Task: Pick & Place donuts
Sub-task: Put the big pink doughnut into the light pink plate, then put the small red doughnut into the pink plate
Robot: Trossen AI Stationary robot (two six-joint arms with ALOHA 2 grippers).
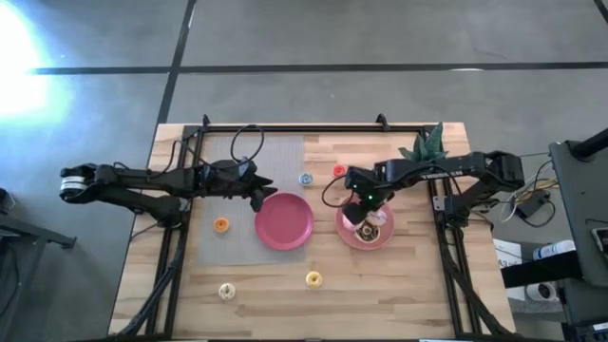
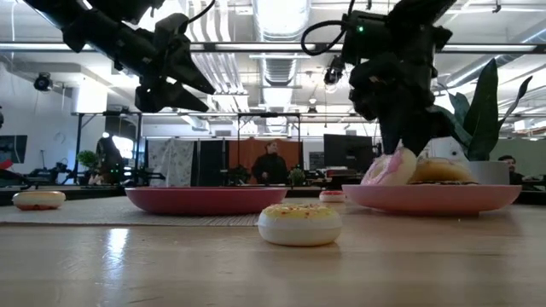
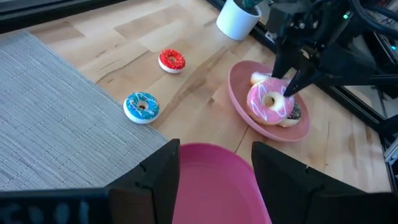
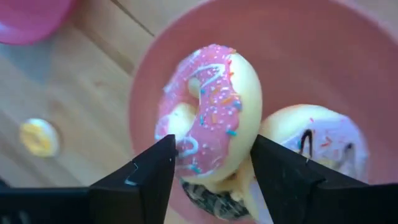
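My right gripper (image 4: pixel 212 163) stands over the pink plate (image 1: pixel 350 237) at the table's right, letting go of the pink-frosted donut (image 4: pixel 211 106). The lilac-white donut (image 4: pixel 317 134) and the dark brown donut (image 4: pixel 211 196) lie in that plate. My left gripper (image 3: pixel 217 180) is open and empty, above the left rim of the darker pink plate (image 1: pixel 283 220). The blue donut (image 1: pixel 305 178) and the red donut (image 1: pixel 339 171) lie beyond the plates. The orange donut (image 1: pixel 221 225) lies on the mat. The yellow donut (image 1: pixel 313 279) and the cream donut (image 1: pixel 226 292) lie near the front edge. My right gripper has the pink-frosted donut between its two fingers, one at the frosted face and one at the plain base. The fingers come from above, pointing down. The donut stands on edge, tilted, frosting facing sideways. Its lower edge is down among the other two donuts in the plate.
A grey woven mat (image 1: pixel 228 252) covers the table's left middle, under part of the darker pink plate. A white pot with a green plant (image 1: pixel 429 144) stands at the far right corner. Black frame rails run along the table's far edge and sides.
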